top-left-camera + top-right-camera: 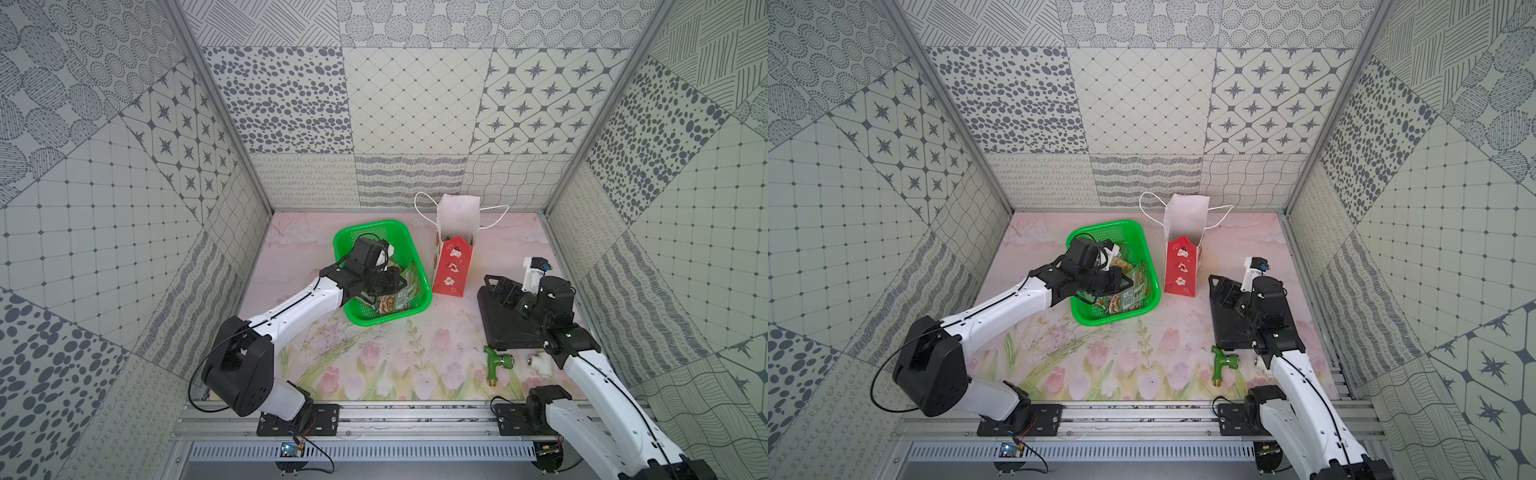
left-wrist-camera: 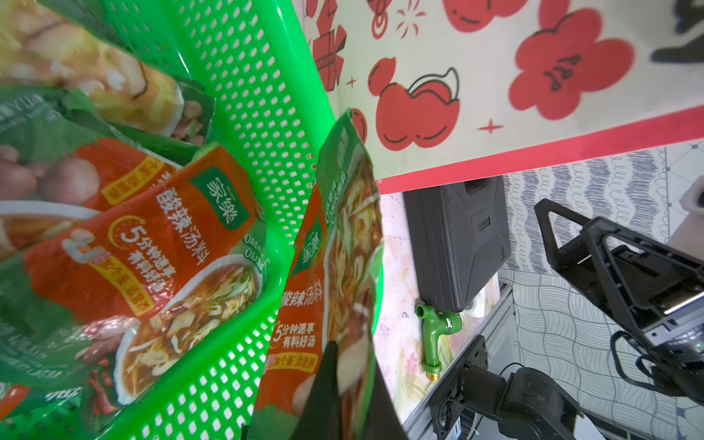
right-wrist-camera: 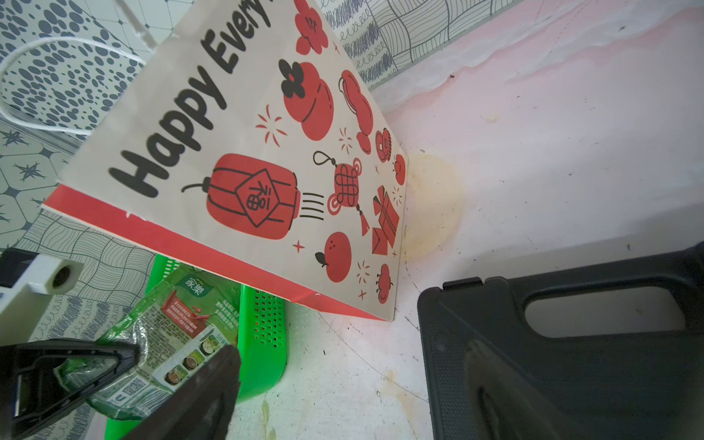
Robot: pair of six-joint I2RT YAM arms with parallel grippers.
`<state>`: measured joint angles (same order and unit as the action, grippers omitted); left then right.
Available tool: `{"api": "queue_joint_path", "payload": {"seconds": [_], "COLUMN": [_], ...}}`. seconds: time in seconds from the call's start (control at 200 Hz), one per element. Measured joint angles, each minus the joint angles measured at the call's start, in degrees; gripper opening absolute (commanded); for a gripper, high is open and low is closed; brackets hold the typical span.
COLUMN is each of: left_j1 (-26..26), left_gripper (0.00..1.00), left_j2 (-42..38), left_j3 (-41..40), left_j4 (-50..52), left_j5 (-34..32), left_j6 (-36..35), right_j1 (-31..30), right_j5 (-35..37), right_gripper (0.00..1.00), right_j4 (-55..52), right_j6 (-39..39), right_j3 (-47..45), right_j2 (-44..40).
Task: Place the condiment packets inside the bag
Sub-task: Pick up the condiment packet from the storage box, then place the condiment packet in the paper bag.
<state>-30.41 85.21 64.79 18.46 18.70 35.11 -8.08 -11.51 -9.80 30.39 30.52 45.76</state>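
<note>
Several green and orange condiment packets (image 1: pixel 395 302) (image 1: pixel 1124 297) (image 2: pixel 152 247) lie in a green mesh basket (image 1: pixel 365 232) (image 1: pixel 1100 228) (image 2: pixel 266 114). My left gripper (image 1: pixel 395 286) (image 1: pixel 1125 284) (image 2: pixel 344 362) reaches into the basket and is shut on one packet (image 2: pixel 343 247) (image 3: pixel 171 324), which stands on edge by the basket wall nearest the bag. The bag (image 1: pixel 451 266) (image 1: pixel 1181 266) (image 2: pixel 495 76) (image 3: pixel 247 152) stands upright just right of the basket, its mouth open. My right gripper (image 1: pixel 498 291) (image 1: pixel 1223 291) (image 3: pixel 343 381) hangs open and empty over the black case, right of the bag.
A flat black plastic case (image 1: pixel 507 332) (image 1: pixel 1229 328) (image 2: pixel 457 236) (image 3: pixel 571 362) lies at the right under the right arm. A green tap fitting (image 1: pixel 496 363) (image 1: pixel 1223 363) (image 2: pixel 434 335) and a small white fitting (image 1: pixel 540 360) lie in front of it. Patterned walls enclose the table.
</note>
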Motion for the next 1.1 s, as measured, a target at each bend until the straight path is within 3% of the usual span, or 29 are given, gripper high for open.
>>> {"api": "queue_joint_path", "payload": {"seconds": [0.41, 0.635, 0.815, 1.101], "left_j1": [-3.1, -3.5, -3.6, -4.4], "left_gripper": [0.0, 0.0, 0.0, 0.0], "left_j2": [-4.5, -6.1, -4.8, 2.7], "left_j3": [14.7, 24.5, 32.5, 46.1], "left_j4": [14.6, 21.0, 23.8, 24.6], "left_j5": [-14.5, -18.9, -18.6, -12.5], "left_j6": [-2.8, -3.4, -3.6, -3.3], "right_j1": [-0.1, -0.1, -0.1, -0.1], "right_j5": [0.0, 0.2, 0.2, 0.5], "right_gripper": [0.97, 0.97, 0.97, 0.97], "right_j4": [-0.2, -0.2, -0.3, -0.3], "right_j6": [0.0, 0.0, 0.0, 0.0], "right_j3": [0.0, 0.0, 0.0, 0.0], "right_j2": [-0.3, -0.3, -0.4, -0.5]}}
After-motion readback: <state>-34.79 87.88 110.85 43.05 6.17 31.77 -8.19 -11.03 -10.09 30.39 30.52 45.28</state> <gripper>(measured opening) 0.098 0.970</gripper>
